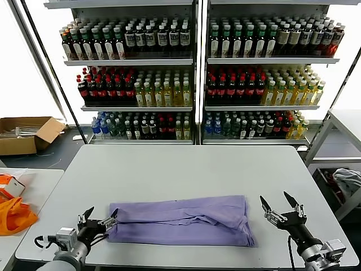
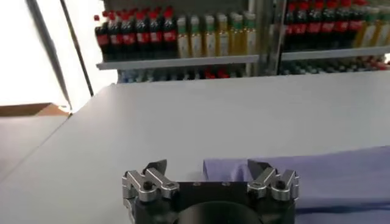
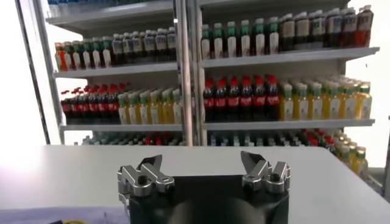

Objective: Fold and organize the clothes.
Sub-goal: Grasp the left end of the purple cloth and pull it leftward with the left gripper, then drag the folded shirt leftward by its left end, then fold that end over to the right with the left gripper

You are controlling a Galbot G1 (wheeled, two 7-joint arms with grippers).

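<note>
Behind the grey table (image 1: 186, 164), two tall shelf units (image 1: 197, 73) are seen, stocked with rows of bottles (image 1: 237, 84) in dark, red, yellow and green tones; no label on them can be read in any view. On the table, toward its near edge, the lavender T-shirt (image 1: 180, 219) is laid folded into a long, flat band, its soft cotton creased and its right end bunched into small wrinkles. Off the table's left side, a second pale surface with an orange bag (image 1: 12, 213) and, farther back, an open cardboard box (image 1: 25, 132) are shown by the head view.

At the table's near left, the left gripper (image 1: 98, 219) is seen with its metal fingers spread, one fingertip at the shirt's left end, nothing pinched. In the left wrist view the same gripper (image 2: 210, 173) is shown over the shirt (image 2: 341, 176) edge, jaws wide apart. At the table's near right, just beside the shirt's right end but clear of it, the right gripper (image 1: 280, 204) is held spread and empty. In the right wrist view its claw (image 3: 204, 167) is shown open against the shelves (image 3: 274, 61), with only a sliver of lavender cloth (image 3: 55, 214) at the frame's edge.
</note>
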